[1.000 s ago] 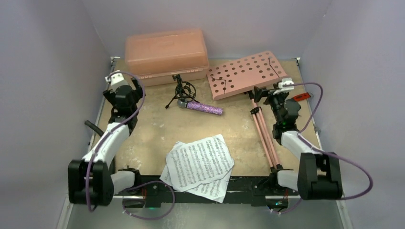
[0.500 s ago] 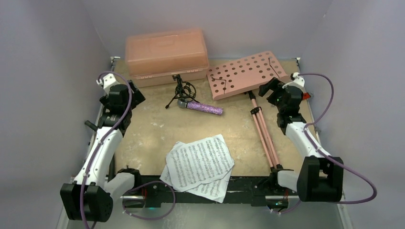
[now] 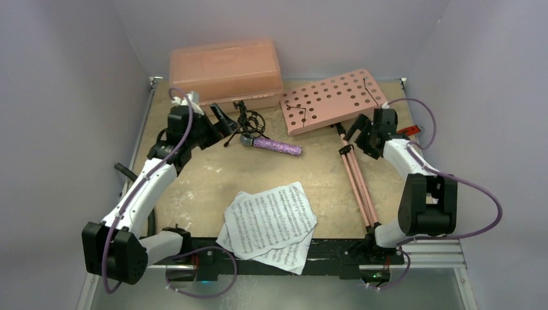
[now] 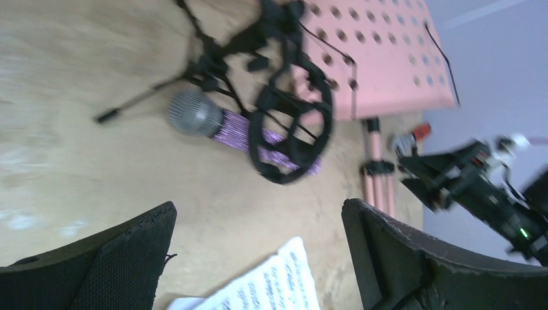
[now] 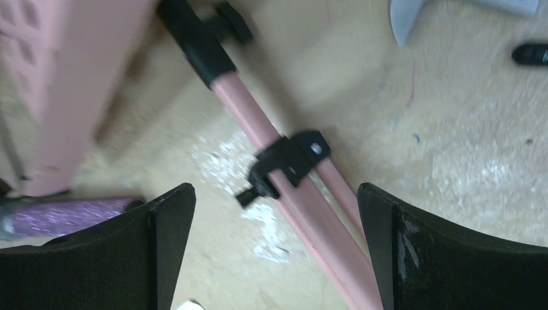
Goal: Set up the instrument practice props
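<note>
The pink perforated music stand (image 3: 333,100) lies flat at the back right, its folded tripod pole (image 3: 358,184) running toward the near edge. The white sheet-music pages (image 3: 271,223) lie in a loose pile at the near centre. The purple glitter microphone (image 3: 276,146) lies beside the small black tripod mic stand (image 3: 244,121). My left gripper (image 3: 221,121) is open and empty, just left of the mic stand (image 4: 284,123) and microphone (image 4: 236,129). My right gripper (image 3: 357,137) is open above the pole (image 5: 291,194), which lies between its jaws untouched.
A salmon-pink lidded case (image 3: 226,71) stands at the back, behind the mic stand. A red-handled tool (image 3: 408,130) lies by the right edge, behind my right arm. Grey walls close in on both sides. The sheet music (image 4: 265,287) shows below my left jaws.
My left arm has swung right from the left edge toward the mic stand. My right gripper has turned and come down over the stand's pole. No object has moved.
</note>
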Motion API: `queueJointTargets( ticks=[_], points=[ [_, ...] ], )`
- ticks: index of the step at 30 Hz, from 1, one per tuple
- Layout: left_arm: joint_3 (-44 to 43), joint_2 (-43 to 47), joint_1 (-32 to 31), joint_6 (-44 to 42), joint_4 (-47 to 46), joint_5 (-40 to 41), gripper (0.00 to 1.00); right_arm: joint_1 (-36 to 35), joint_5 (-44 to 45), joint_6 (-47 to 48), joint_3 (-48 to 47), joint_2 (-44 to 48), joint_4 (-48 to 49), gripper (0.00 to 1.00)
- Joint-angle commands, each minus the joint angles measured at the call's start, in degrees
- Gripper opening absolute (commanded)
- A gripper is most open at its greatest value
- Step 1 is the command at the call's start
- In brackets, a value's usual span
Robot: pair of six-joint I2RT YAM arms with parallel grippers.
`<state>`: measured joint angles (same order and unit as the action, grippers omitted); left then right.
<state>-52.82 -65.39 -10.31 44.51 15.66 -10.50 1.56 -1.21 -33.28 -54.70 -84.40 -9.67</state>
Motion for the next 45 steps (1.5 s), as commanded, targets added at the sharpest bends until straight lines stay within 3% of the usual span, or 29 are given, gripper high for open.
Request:
queueJointTargets(
  ticks=[1, 10, 17, 23, 33, 45],
  points=[
    [-5.9, -2.9, -8.2, 2.4, -1.4, -3.3, 0.99, 0.3, -4.3, 4.4, 0.2, -2.1, -9.2, 0.98],
    [-14.7, -7.9, -17.7, 0.4, 2.0, 1.9, 0.99, 0.2, -18.2, 1.8, 4.5, -3.2, -8.2, 0.95],
    [-22.4, -13.4, -20.8, -2.2, 6.0, 2.3, 0.98, -0.1, -32.9, -7.0, 6.0, -4.3, -1.9, 0.92],
    [-24.6, -16.2, -23.6, -3.1, 6.4, 2.3, 0.98, -3.7, -39.6, -13.0, 6.8, -4.2, 3.7, 0.92],
    [-27.1, -21.6, -29.3, -3.5, 8.0, 2.1, 0.98, -3.4, -29.9, -3.6, -2.3, -1.3, -6.7, 0.98],
    [-28.3, -22.7, -30.7, -4.3, 12.4, 4.2, 0.99, -3.7, -12.4, 8.3, -13.5, -7.9, -13.0, 0.97]
  ],
)
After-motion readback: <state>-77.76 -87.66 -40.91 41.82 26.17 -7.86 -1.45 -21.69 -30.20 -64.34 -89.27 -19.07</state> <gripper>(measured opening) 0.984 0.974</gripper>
